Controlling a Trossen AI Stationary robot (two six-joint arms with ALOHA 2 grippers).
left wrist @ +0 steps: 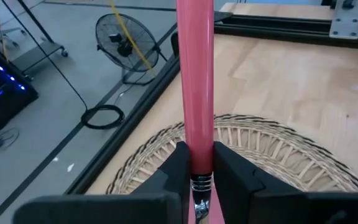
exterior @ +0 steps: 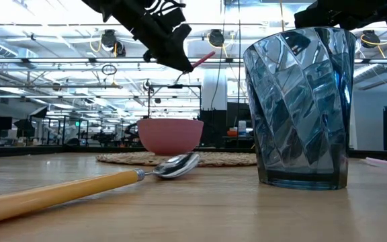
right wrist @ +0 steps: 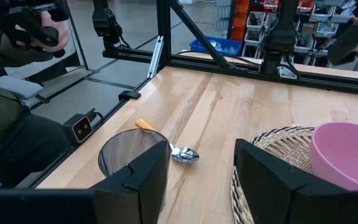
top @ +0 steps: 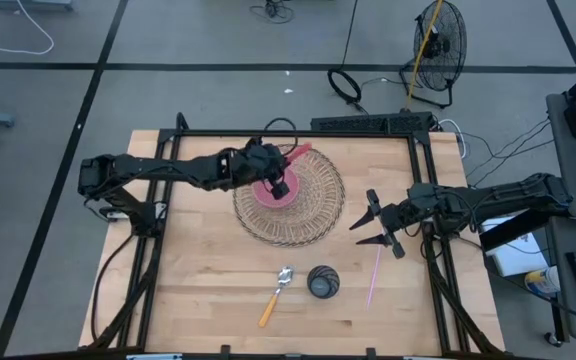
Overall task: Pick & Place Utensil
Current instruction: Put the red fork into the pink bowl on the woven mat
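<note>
My left gripper (top: 279,188) (exterior: 179,62) hangs above the pink bowl (top: 268,196) (exterior: 170,135), shut on a pink-handled utensil (top: 298,153) (left wrist: 195,74). The utensil's head is hidden under the gripper. The bowl stands on a round woven mat (top: 308,205) (exterior: 227,158). A spoon with a yellow-orange handle (top: 274,298) (exterior: 72,189) lies flat on the near part of the table, beside a dark ribbed glass (top: 322,281) (exterior: 304,107). My right gripper (top: 376,224) (right wrist: 201,180) is open and hovers right of the mat, touching nothing. My left gripper pinches the utensil's pink handle at its lower end (left wrist: 195,163), just above the metal neck (left wrist: 199,185), between its two fingers (left wrist: 176,167). The fingers come from above, slanting down. The utensil is lifted clear over the bowl, and its handle slants up toward the table's far right.
A thin pink stick (top: 374,276) (exterior: 385,162) lies on the table right of the glass, near my right gripper. A black frame rail (top: 298,133) borders the table's far and side edges. Bare wood lies left of the mat (top: 193,250). A person sits beyond the near edge (right wrist: 5,93).
</note>
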